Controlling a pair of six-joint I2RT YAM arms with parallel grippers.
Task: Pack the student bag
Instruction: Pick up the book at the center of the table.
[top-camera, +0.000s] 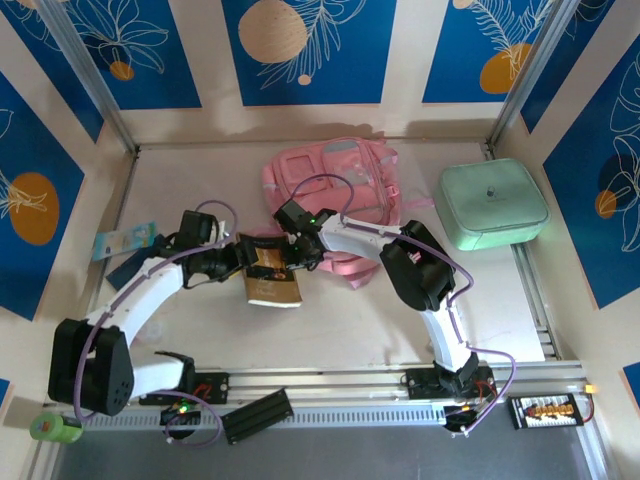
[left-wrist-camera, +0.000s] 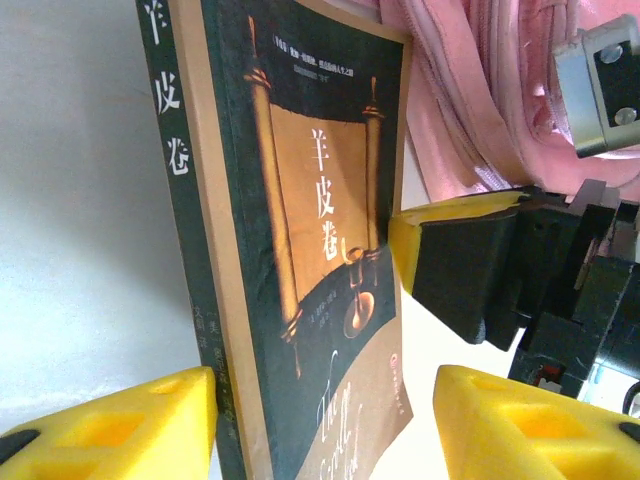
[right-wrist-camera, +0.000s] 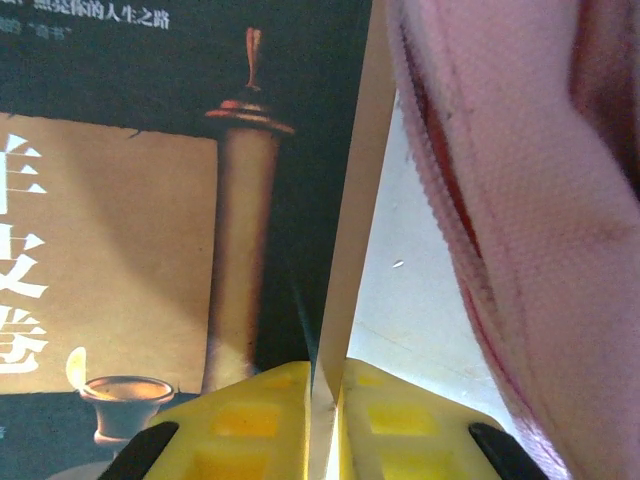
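Overhead; wrist close-ups (sharing book (left-wrist-camera: 300, 250), bag (left-wrist-camera: 470, 110))

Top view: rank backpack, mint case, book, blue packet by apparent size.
1. pink backpack, even though it is partly covered
2. mint case
3. book, partly hidden
4. blue packet

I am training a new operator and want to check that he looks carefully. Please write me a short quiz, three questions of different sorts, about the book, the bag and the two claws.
1. True or false: the right claw is shut on the edge of the book.
2. Seen from the top camera, what colour is the case to the right of the student bag? A mint green; B red; C black.
3. Fill in: the left claw has its jaws ____, one on each side of the book.

Key: 1 true; 2 A; 3 open.
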